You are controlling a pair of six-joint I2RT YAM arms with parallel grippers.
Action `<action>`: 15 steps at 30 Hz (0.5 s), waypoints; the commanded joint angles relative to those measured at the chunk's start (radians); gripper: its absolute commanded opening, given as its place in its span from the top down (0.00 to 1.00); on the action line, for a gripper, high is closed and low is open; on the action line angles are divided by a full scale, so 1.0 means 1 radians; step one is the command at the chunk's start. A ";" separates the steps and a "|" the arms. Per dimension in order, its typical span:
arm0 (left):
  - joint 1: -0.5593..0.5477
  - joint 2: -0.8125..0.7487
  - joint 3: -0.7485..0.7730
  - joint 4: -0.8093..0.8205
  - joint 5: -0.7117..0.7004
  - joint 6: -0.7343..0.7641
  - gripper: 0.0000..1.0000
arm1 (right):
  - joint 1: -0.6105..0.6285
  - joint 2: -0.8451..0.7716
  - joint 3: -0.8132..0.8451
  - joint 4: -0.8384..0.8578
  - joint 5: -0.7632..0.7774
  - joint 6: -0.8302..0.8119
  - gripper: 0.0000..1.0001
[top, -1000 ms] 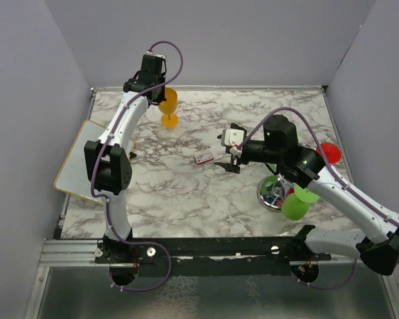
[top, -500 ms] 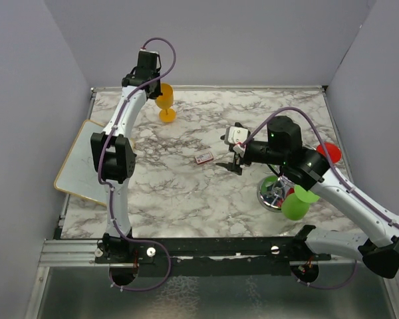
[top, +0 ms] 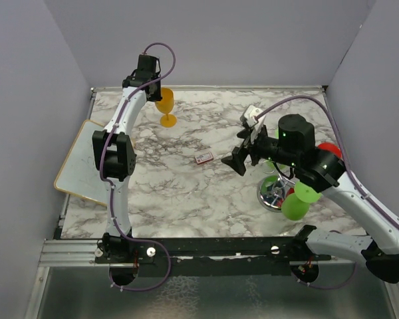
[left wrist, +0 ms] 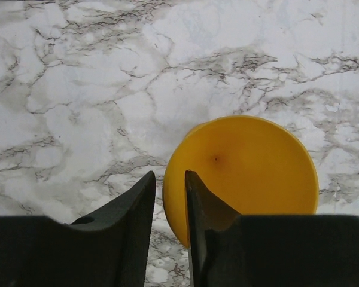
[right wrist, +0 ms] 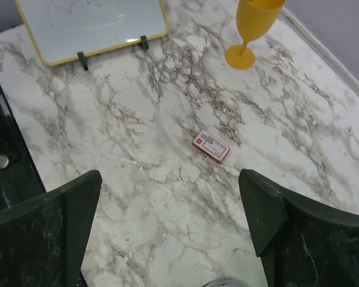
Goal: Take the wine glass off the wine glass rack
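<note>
1. The wine glass rack [top: 274,194] stands on the near right of the marble table [top: 186,193]. It has a shiny round base with chrome wire above. A green wine glass [top: 294,206] hangs on its near side, and a red wine glass [top: 329,151] sits at its far side, partly hidden by the right arm.
2. Only the top view shows more of the rack than a bit of its base. The right wrist view looks out over a small red-and-white card [right wrist: 211,147], a yellow-framed whiteboard [right wrist: 90,24] and an orange wine glass [right wrist: 254,24].
3. The right gripper [right wrist: 170,185] hangs above the table just left of the rack, its jaws spread wide with nothing between them.
4. The orange wine glass stands upright on its foot at the far left, well apart from the rack.
5. The left wrist view looks down into its bowl. The left gripper [left wrist: 169,174] has its fingers narrowly apart with the rim's edge in the gap; whether they pinch it I cannot tell.
</note>
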 commanded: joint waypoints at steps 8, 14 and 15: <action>0.013 -0.179 -0.083 -0.003 0.006 0.045 0.31 | 0.006 -0.072 0.214 -0.405 0.241 0.353 0.00; 0.013 -0.338 -0.153 -0.006 0.031 0.044 0.20 | 0.006 -0.220 0.186 -0.486 0.395 0.305 0.00; 0.012 -0.367 -0.171 -0.003 0.051 0.033 0.20 | 0.006 -0.231 0.195 -0.501 0.430 0.290 0.00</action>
